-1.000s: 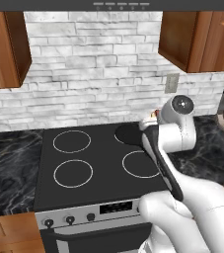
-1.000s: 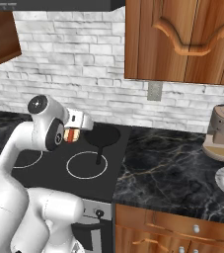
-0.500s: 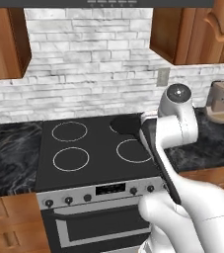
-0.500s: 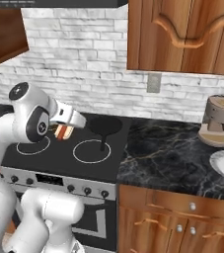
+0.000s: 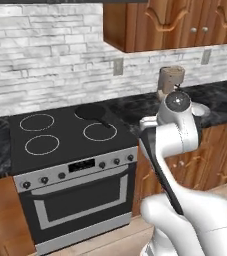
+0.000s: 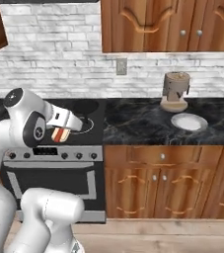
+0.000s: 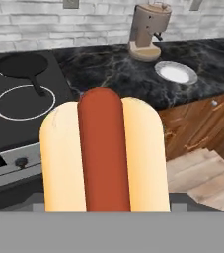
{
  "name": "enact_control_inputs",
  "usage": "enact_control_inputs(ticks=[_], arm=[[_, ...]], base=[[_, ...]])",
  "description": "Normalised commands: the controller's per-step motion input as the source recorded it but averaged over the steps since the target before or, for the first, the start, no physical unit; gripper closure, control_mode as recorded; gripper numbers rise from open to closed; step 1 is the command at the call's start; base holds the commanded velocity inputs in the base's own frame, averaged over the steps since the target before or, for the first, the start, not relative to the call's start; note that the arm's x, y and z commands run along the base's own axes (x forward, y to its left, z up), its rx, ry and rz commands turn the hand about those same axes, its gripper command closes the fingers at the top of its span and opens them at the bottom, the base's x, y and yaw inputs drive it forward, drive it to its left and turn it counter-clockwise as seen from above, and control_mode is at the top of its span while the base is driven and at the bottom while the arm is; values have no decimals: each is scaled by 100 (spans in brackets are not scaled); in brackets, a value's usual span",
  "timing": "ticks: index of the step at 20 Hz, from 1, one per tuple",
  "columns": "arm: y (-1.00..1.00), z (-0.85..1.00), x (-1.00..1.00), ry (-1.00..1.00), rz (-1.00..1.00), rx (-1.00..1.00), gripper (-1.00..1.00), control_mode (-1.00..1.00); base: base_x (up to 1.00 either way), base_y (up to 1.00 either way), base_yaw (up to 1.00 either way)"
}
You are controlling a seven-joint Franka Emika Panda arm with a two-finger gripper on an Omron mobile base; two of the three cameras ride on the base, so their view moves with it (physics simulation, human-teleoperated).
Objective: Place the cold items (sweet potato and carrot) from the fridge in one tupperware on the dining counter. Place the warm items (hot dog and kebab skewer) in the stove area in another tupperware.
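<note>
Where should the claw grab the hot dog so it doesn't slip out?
Squeeze the hot dog across its middle, one finger on each outer bun side. The bun is long with rounded ends, so the middle probably gives the steadiest hold, as the claw seems to have it now.

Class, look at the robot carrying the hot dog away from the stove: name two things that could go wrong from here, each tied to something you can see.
1. The hot dog sits lengthwise in the hand, well above the floor; a jolt while the base drives could let it slip out.
2. The bun looks soft, so squeezing harder may crush it.
3. The coffee machine and plate stand on the counter; a wide swing there could knock them.
</note>
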Motion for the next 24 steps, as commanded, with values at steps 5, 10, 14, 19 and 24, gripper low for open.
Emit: enact_control_inputs(ticks=[5, 10, 14, 19, 24], arm=[[0, 0, 0, 0, 0, 0, 100, 100], [0, 0, 0, 0, 0, 0, 100, 100], [0, 0, 0, 0, 0, 0, 100, 100], [0, 0, 0, 0, 0, 0, 100, 100], [0, 0, 0, 0, 0, 0, 100, 100]], base=[[-65, 16, -55], [-79, 14, -53], [-100, 13, -43], [-100, 15, -40], [-100, 21, -37]])
